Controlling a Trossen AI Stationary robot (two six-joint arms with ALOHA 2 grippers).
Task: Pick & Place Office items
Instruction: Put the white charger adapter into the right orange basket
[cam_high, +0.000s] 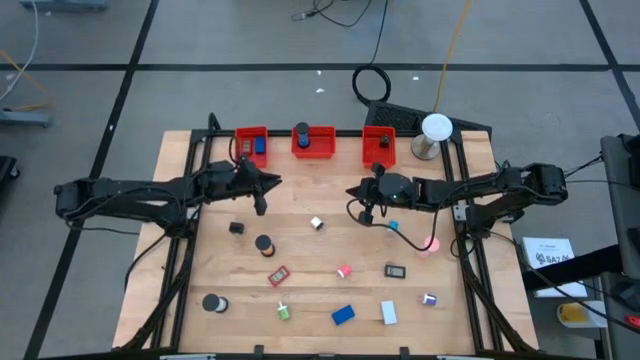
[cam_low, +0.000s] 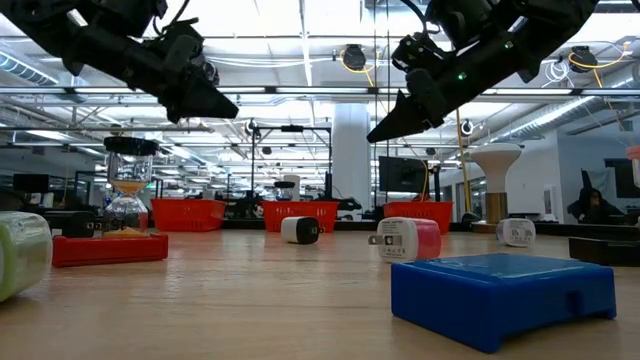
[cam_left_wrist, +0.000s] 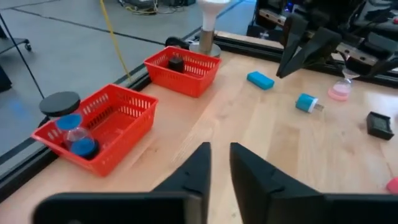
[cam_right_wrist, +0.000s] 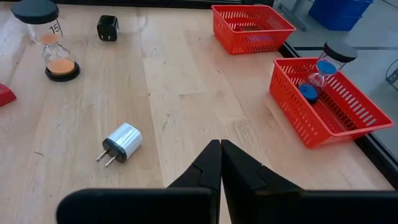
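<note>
- Office items scattered all over the wooden table (cam_high: 320, 250), in front of the three red bins lined up along the far edge: left bin (cam_high: 251, 143), middle bin (cam_high: 313, 141), right bin (cam_high: 378, 146).
- Blue-sand hourglass (cam_right_wrist: 323, 70) standing inside the middle bin; something small and dark sitting in the right bin.
- White plug charger (cam_right_wrist: 120, 143) lying on its side just in front of the middle bin, prongs out.
- Orange-sand hourglass (cam_right_wrist: 51, 43) upright further out from that bin, black cube adapter (cam_right_wrist: 107, 27) near it.
- Blue flat box (cam_low: 500, 290) down at the near edge, well away from the bins.
- Left gripper (cam_high: 262, 203) hovering in front of the left bin, fingers cracked just a sliver apart, nothing between them.
- Right gripper (cam_high: 367, 213) hovering in front of the right bin, fingers pressed tight together, holding nothing.
- White dome lamp (cam_high: 435, 128) standing just beside the right bin.
</note>
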